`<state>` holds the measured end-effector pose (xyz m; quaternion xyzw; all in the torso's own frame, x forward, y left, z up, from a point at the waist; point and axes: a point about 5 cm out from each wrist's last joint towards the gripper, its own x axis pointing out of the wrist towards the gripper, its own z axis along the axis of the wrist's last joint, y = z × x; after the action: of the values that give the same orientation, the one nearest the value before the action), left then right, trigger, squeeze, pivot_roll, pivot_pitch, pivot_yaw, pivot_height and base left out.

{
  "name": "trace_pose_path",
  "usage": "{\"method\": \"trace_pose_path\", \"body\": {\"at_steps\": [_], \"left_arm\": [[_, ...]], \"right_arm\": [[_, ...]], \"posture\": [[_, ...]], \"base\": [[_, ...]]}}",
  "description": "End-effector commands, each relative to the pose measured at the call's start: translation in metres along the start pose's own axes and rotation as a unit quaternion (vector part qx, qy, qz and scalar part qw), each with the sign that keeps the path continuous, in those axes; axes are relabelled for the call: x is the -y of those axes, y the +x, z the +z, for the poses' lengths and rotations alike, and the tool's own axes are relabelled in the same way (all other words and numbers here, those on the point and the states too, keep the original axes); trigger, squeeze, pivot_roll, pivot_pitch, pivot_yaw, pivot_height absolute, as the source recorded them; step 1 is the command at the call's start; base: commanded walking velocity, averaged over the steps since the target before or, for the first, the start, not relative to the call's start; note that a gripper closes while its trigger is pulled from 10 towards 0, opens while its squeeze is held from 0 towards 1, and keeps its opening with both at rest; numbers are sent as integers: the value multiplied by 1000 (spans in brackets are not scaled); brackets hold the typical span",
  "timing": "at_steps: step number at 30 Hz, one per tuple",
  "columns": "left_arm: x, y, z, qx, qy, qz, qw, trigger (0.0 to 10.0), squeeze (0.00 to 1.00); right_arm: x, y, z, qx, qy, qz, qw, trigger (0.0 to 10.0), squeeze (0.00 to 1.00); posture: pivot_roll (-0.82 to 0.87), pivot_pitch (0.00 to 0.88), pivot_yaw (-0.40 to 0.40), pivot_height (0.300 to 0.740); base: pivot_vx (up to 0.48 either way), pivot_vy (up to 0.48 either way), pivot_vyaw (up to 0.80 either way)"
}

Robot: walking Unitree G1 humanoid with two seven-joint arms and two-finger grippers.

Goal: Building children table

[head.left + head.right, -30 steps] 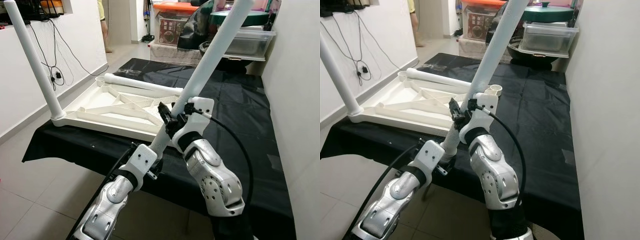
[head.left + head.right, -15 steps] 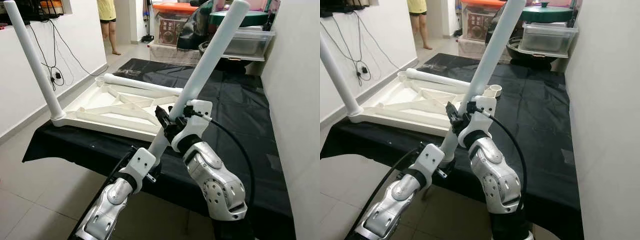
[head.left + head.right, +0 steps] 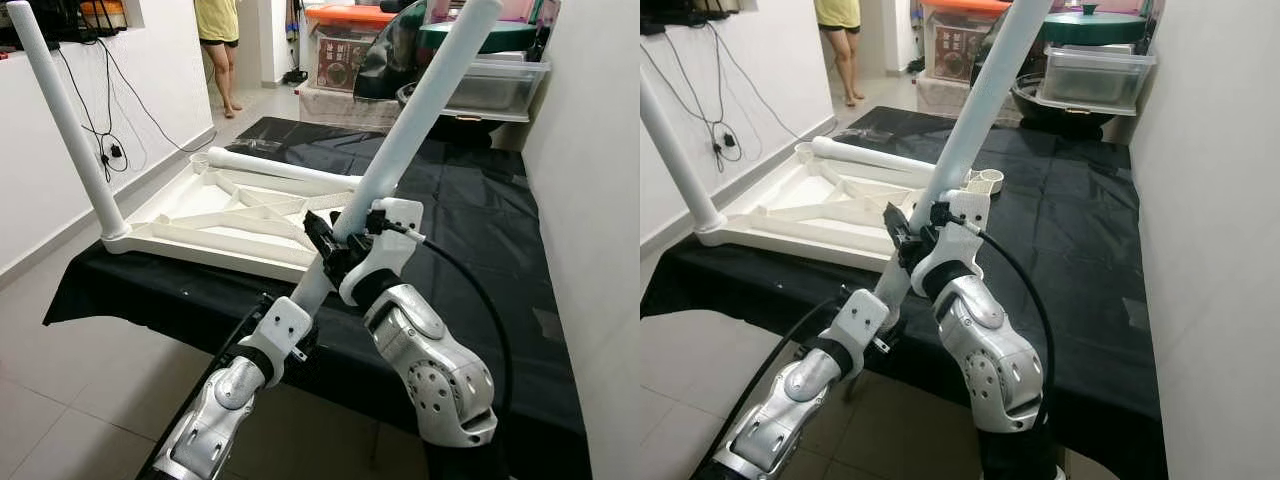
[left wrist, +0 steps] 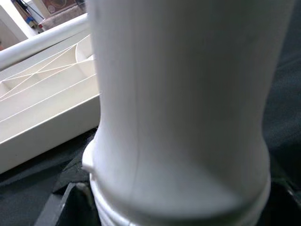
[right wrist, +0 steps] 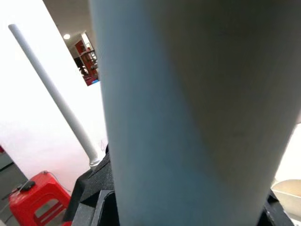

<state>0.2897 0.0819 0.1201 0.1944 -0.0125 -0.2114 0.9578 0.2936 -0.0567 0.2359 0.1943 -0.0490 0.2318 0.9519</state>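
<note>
Both arms are on one long white plastic table leg [image 3: 415,120], held tilted, its top end leaning away toward the right and its lower end near the robot; the right gripper [image 3: 335,245] is clenched around the leg at its middle, black fingers [image 3: 318,230] wrapped on the tube; lower down, the left gripper [image 3: 300,310] sits at the leg's near end, and whether it is clamped or loose I cannot tell, the fingers are hidden behind the wrist; the left wrist view has the leg's stepped end close up [image 4: 188,117].

On the table draped in a black cloth [image 3: 480,210] lies the white ribbed plastic tabletop [image 3: 230,225], underside up, near the left edge; one white leg [image 3: 65,120] stands upright in its near left corner socket; another white leg [image 3: 280,168] lies flat along the far edge of the tabletop.

Behind, a person in a yellow shirt [image 3: 218,40] stands by the doorway; clear plastic storage boxes [image 3: 495,85] are stacked at the far end; black cables [image 3: 110,140] hang down the white wall on the left.
</note>
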Motion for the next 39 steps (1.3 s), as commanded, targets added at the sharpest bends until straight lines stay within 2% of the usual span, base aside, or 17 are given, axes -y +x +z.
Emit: {"method": "trace_pose_path", "body": {"at_steps": [1,10,11,12,15,16,17,22,23,25,26,39], "left_arm": [[-6,0,-2,0,9,12,1000,0,0],[-7,0,0,8,13,15,1000,0,0],[-8,-1,-1,6,13,17,1000,4588,0],[-7,-1,-1,3,9,18,1000,10000,0],[-7,-1,-2,2,8,20,1000,10000,0],[-7,-1,-1,4,0,22,1000,10000,953],[-8,-1,0,8,-4,25,1000,10000,1000],[-9,0,0,5,10,27,1000,10000,1000],[-9,1,0,5,12,27,1000,10000,0],[-9,1,0,5,10,25,1000,10000,0],[-9,1,0,6,9,24,1000,0,0],[-4,1,0,16,14,11,1000,0,0]], "right_arm": [[-2,-3,-3,-10,-1,4,1000,10000,0],[0,-4,-10,-24,-10,3,1000,10000,0],[0,-4,-10,-24,-11,2,1000,10000,0],[0,-4,-10,-24,-12,1,1000,10000,0],[1,-4,-10,-24,-12,0,1000,10000,0],[1,-4,-10,-23,-12,-1,1000,10000,0],[1,-4,-9,-22,-12,-1,1000,10000,0],[1,-4,-9,-21,-12,-1,1000,10000,0],[1,-3,-8,-20,-12,0,1000,10000,0],[0,-3,-8,-19,-11,0,1000,10000,0],[0,-3,-8,-18,-10,1,1000,10000,0],[0,-2,-7,-14,-22,1,1000,10000,0]], "posture": [[-10,0,-15,740],[-4,0,-18,740],[-3,0,-17,740],[-3,0,-18,740],[-2,0,-19,740],[-3,0,-16,740],[-3,0,-18,740],[-2,0,-17,740],[-1,0,-17,740],[-1,0,-18,740],[-2,0,-17,740],[-6,0,-14,740]], "base": [[0,0,0],[0,0,0],[0,0,0],[0,0,0],[0,0,0],[0,0,0],[0,0,0],[0,0,0],[0,0,0],[0,0,0],[0,0,0],[0,0,0]]}}
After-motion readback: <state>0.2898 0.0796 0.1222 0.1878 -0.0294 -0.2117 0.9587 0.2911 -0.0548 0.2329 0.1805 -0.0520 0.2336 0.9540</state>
